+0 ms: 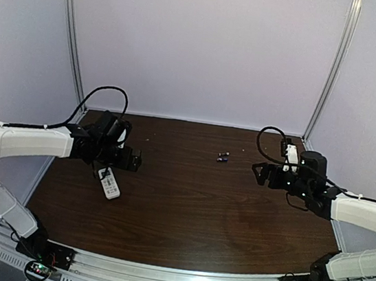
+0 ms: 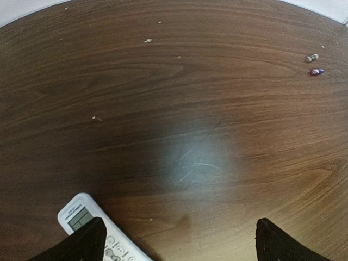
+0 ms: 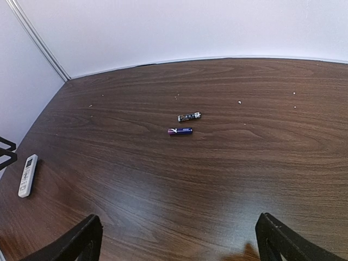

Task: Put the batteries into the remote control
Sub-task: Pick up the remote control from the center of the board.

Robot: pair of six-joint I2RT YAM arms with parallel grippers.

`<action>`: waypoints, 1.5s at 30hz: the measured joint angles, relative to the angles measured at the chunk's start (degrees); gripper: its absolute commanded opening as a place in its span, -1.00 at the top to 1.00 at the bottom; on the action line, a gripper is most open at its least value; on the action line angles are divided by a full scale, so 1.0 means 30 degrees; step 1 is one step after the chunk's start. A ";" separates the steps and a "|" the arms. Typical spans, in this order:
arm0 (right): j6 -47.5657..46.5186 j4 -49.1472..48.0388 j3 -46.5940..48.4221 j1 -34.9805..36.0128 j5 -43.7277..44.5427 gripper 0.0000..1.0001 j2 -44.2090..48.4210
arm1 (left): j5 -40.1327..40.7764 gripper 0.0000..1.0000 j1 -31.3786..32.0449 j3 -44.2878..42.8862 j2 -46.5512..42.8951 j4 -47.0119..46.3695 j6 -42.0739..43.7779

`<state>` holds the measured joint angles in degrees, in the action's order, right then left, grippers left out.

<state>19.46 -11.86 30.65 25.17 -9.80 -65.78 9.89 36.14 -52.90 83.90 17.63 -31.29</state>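
Dark wood, white plastic, a spot of purple

The table (image 3: 283,163) is dark brown with streaky wood grain and pale specks. The remote control (image 2: 81,216) is white, its screen grey-green. The near battery (image 3: 180,131) is bluish-purple with a pale band; the far battery (image 3: 188,117) is black with a silvery end. The left arm (image 1: 32,142) and right arm (image 1: 365,214) are white with black joints; the walls (image 1: 200,45) are pale lilac

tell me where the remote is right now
The remote lies face up on the left side of the table in the top view, right beside the left claw, well apart from the batteries near the back centre.
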 measured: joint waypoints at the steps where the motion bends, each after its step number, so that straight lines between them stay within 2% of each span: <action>1: -0.0058 0.0000 0.0000 0.0007 -0.0044 -0.99 -0.0022 | 0.0357 -0.95 0.0036 0.0000 -0.0109 0.0335 -0.0321; 10: -0.0576 0.0000 0.0015 0.0073 -0.0845 -0.99 -0.0532 | 0.1894 -0.94 0.0080 0.2149 -0.2368 0.2849 -0.4532; 21: -0.0882 0.0015 0.0313 0.0080 -0.2783 -0.99 -0.1224 | 0.2404 -0.75 0.0087 0.2885 -0.0561 0.4481 -0.9311; 26: -0.0940 0.0015 0.0328 0.0080 -0.3031 -0.99 -0.1224 | 0.2433 -0.62 0.0102 0.2980 -0.0168 0.4459 -1.0207; 40: -0.0954 0.0015 0.0335 0.0087 -0.3293 -0.99 -0.1224 | 0.2346 -0.57 0.0102 0.3133 0.1224 0.3220 -1.0608; 45: -0.1027 0.0015 0.0335 0.0087 -0.3300 -0.99 -0.1224 | 0.2251 -0.26 0.0117 0.3133 0.1566 0.2645 -1.0324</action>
<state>16.38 -11.81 31.66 25.43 -19.70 -69.45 16.64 36.49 -43.51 88.60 25.56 -62.26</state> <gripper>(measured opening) 0.993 0.712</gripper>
